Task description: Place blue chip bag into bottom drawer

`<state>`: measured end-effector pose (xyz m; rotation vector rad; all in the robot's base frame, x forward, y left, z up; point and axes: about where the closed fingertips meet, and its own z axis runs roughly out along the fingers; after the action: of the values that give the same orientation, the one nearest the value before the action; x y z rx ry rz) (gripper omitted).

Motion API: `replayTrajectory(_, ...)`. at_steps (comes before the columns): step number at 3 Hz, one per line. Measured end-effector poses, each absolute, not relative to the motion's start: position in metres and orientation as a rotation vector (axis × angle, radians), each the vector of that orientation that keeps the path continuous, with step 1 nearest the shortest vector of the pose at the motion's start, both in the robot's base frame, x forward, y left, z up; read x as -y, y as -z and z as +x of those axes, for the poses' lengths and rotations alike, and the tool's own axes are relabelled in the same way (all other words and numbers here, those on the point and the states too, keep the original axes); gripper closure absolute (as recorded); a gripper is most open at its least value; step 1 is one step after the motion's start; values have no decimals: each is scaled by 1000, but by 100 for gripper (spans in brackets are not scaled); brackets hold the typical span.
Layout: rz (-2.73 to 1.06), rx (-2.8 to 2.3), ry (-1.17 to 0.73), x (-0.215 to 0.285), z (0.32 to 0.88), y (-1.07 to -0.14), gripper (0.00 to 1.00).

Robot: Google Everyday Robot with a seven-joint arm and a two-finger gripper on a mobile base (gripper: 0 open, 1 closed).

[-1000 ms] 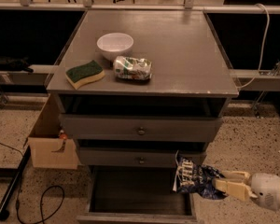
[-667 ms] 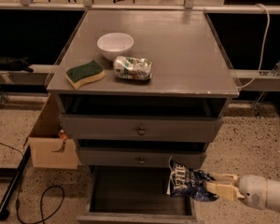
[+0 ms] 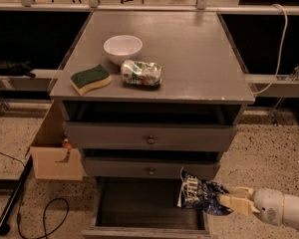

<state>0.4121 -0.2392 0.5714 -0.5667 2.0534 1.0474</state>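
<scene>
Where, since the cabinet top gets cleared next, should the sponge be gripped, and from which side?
Grip the sponge across its short width, from above: it lies flat, green side up. The gripper is low at the right, holding the blue chip bag at the right edge of the bottom drawer.

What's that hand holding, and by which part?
The hand, at lower right over the bottom drawer's edge, pinches the blue chip bag by its dark end, opposite the white label.
</scene>
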Motion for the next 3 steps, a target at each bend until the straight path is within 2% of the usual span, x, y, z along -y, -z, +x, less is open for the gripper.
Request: replayTrajectory(3, -375, -2002, -1125, 222, 412, -514, 100)
